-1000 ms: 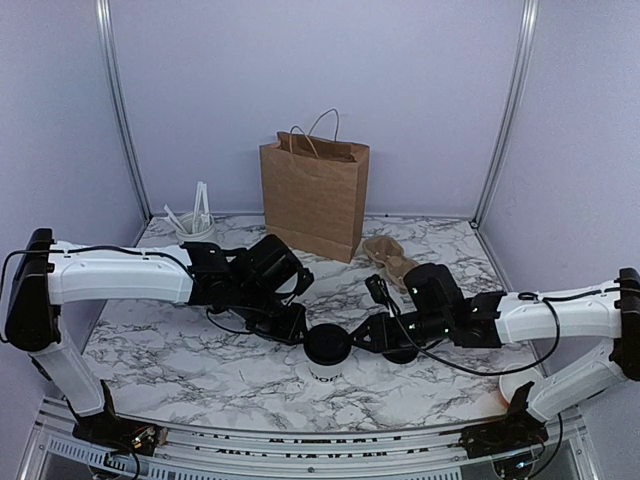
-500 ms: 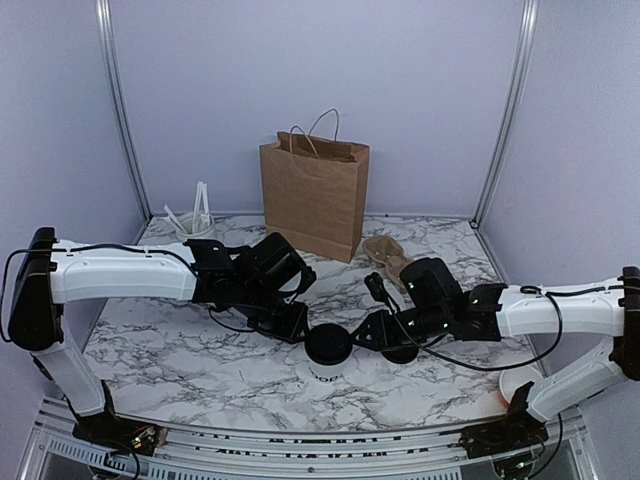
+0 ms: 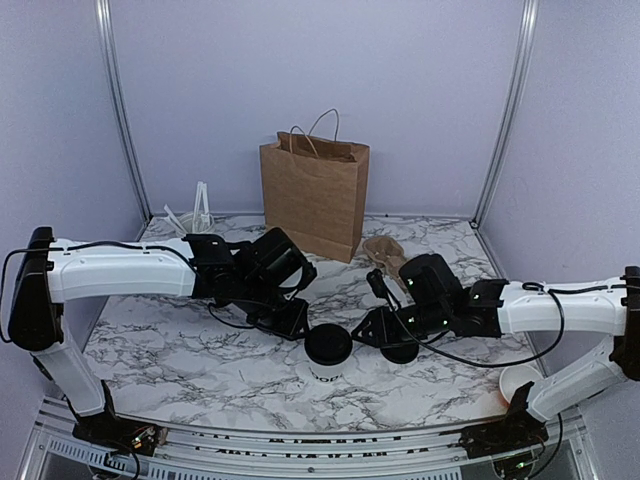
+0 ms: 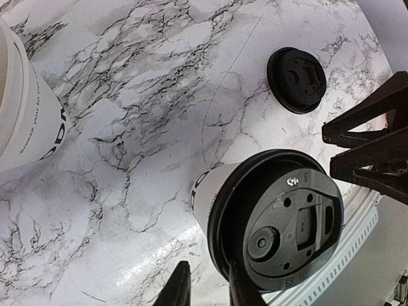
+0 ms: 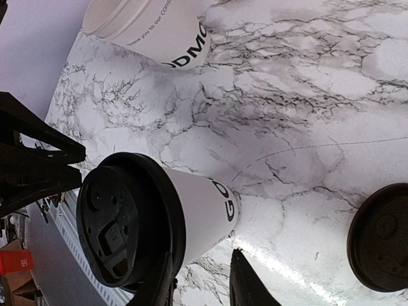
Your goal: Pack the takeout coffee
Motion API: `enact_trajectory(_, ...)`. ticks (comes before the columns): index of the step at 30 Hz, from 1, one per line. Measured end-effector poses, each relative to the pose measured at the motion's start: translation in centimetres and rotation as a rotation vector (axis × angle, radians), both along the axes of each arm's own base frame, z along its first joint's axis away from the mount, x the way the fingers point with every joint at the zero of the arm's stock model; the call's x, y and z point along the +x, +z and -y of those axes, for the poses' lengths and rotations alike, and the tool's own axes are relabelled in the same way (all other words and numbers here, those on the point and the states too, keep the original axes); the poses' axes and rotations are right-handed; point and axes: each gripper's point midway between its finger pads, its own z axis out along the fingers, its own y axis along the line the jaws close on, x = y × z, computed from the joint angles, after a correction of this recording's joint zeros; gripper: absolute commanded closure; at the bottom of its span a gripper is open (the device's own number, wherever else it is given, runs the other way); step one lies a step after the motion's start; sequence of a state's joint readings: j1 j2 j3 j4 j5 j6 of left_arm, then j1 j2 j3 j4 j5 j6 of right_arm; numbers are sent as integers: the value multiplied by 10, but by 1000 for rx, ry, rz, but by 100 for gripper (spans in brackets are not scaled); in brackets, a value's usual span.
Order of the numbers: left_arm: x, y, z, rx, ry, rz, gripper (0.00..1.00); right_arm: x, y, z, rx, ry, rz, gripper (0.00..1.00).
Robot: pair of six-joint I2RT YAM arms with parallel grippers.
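The takeout coffee [image 3: 328,347] stands upright near the table's front middle, a white cup with black lettering and a black lid. It also shows in the left wrist view [image 4: 274,220] and the right wrist view [image 5: 159,217]. My left gripper [image 3: 298,328] sits at its left side and my right gripper [image 3: 365,333] at its right. The left gripper [image 4: 207,263] stands narrowly open over bare marble, with one finger [image 4: 245,293] against the lid's rim. The right gripper [image 5: 201,252] is open too, and its finger [image 5: 156,290] overlaps the lid's edge. Neither holds anything.
A brown paper bag [image 3: 315,195] stands open at the back. A loose black lid [image 3: 402,352] lies under my right arm. A lidless white cup [image 5: 146,29] stands near the left arm. A cup with stirrers [image 3: 195,226] is back left, and a brown cardboard cup carrier lies beside the bag.
My right arm has barely moved. The left arm has barely shifted. The cup has not moved.
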State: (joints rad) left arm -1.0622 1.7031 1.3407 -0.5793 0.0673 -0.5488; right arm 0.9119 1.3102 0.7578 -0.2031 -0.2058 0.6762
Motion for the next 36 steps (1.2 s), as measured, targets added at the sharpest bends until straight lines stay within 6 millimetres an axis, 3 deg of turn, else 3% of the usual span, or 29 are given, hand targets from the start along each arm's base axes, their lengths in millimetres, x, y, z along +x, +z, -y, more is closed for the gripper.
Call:
enact_trajectory(19,22,24,-5,-12,46,83,76,14,25,4,-32,-20,82,70)
enact_trajectory(30,42,63,-19,-75,118,180,74,32,49,3,-31,-33,152,67)
enact_trajectory(36,54,90,-36,-134,182,246,73,41,59,-1,-40,-34,180,65)
